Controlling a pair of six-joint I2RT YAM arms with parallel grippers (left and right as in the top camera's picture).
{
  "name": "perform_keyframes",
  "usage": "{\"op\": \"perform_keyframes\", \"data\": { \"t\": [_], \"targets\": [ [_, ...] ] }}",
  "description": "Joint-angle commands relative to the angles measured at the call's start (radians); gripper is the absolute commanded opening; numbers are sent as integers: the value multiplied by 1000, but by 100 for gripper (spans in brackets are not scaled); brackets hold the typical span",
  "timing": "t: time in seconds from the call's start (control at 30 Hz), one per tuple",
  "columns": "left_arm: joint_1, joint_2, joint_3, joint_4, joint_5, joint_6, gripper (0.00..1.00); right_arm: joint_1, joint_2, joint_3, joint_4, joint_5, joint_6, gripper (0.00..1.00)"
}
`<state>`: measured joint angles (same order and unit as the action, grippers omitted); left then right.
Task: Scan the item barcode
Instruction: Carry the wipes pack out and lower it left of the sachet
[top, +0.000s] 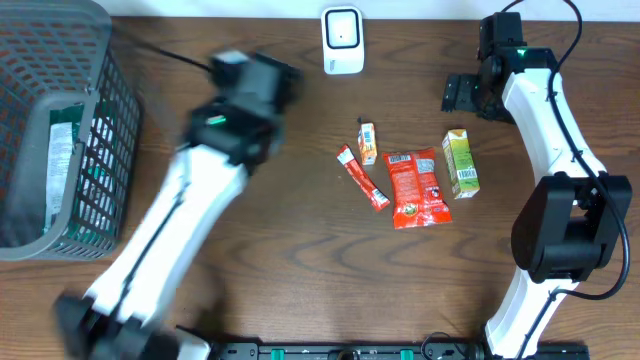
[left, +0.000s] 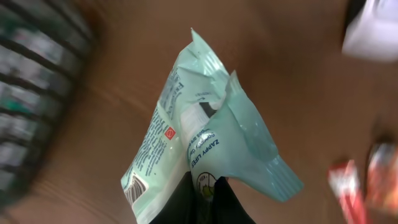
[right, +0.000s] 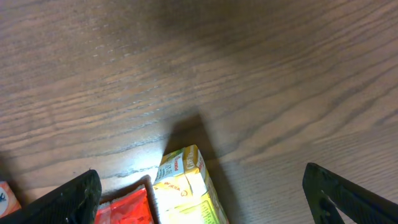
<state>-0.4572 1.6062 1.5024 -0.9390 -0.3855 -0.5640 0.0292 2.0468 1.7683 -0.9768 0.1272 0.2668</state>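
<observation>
My left pincer (left: 202, 200) pinches the mint-green packet (left: 217, 130) by its near edge. Just past the tips I read "ZAPPY LIFE", and its barcode (left: 134, 190) sits beside them. My right pincer (right: 202, 196) is spread wide over a yellow-green juice carton (right: 186, 180), whose lettering is too blurred to read.

White arms (top: 540, 110), black joints (top: 565, 225), black cables (top: 572, 22).

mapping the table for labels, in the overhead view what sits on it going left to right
wire basket → white scanner → red pouch → green-yellow carton. Left out because they overlap the scanner's span: red stick sachet, small orange packet.
</observation>
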Motion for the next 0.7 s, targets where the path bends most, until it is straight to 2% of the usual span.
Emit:
{"op": "perform_keyframes", "data": {
  "t": [0.0,0.2,0.33,0.37,0.43,0.47,0.57,0.67],
  "targets": [
    [-48,179,-14,8,190,-98,7,-8,-8,9,-2,6,-2,99],
    [-61,356,-14,72,373,-111,7,-8,-8,9,-2,6,-2,99],
    [-61,374,-14,94,399,-111,7,-8,-8,9,-2,6,-2,99],
    [-61,374,-14,94,402,-109,13,-8,-8,9,-2,6,-2,99],
    [-60,372,-13,90,410,-96,54,-8,-8,9,-2,6,-2,99],
    [-60,368,-10,92,423,-75,61,-8,-8,9,-2,6,-2,99],
    [-56,338,23,88,427,-28,68,-8,-8,9,-2,6,-2,99],
    [-42,278,40,89,427,-8,69,-8,-8,9,-2,6,-2,99]
  ]
}}
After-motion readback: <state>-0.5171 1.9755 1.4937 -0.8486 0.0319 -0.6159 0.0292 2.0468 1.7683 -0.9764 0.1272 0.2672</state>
